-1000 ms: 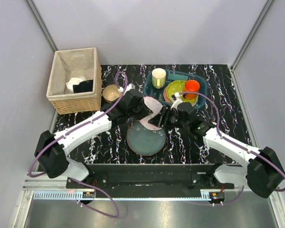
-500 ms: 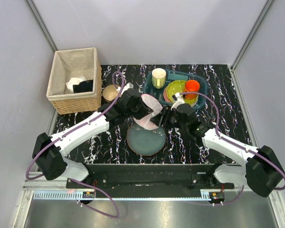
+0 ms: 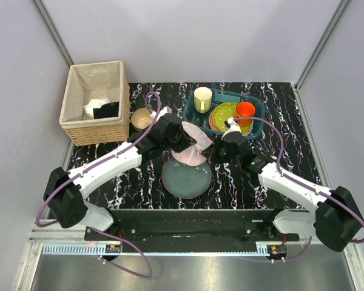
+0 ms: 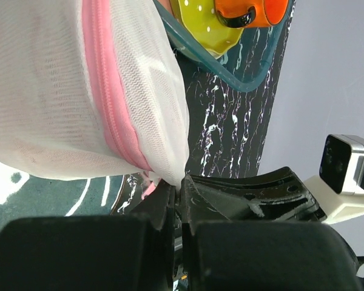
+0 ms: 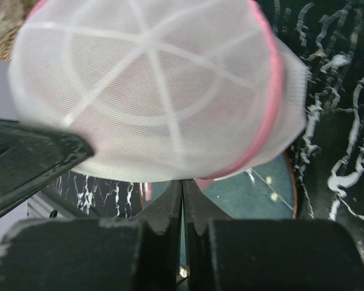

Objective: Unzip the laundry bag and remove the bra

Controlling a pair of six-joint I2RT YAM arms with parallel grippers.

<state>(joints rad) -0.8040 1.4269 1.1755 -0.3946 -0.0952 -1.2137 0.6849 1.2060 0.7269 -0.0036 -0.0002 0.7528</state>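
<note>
The laundry bag (image 3: 193, 138), a round white mesh pouch with a pink zip (image 4: 109, 109), hangs tilted above the blue-grey plate (image 3: 186, 179). My left gripper (image 3: 188, 147) is shut on a corner of its mesh (image 4: 183, 180), just beside the zip. From the other side, my right gripper (image 3: 210, 153) is shut at the bag's lower rim (image 5: 183, 180), next to a small pink tab (image 5: 204, 182). The right wrist view looks onto the bag's round face (image 5: 151, 85). The bra does not show distinctly; only a pinkish tint comes through the mesh.
A wicker basket (image 3: 94, 130) at the back left holds a white and a black cloth. Behind the bag, a teal tub (image 3: 258, 115) contains a cream cup (image 3: 202, 99), a yellow-green plate (image 3: 225, 115) and an orange cup (image 3: 245, 110). A tan bowl (image 3: 141, 118) sits beside the left arm.
The right gripper moved in to the bag's rim and closed its jaws there. The left gripper kept its hold and stayed almost still.
</note>
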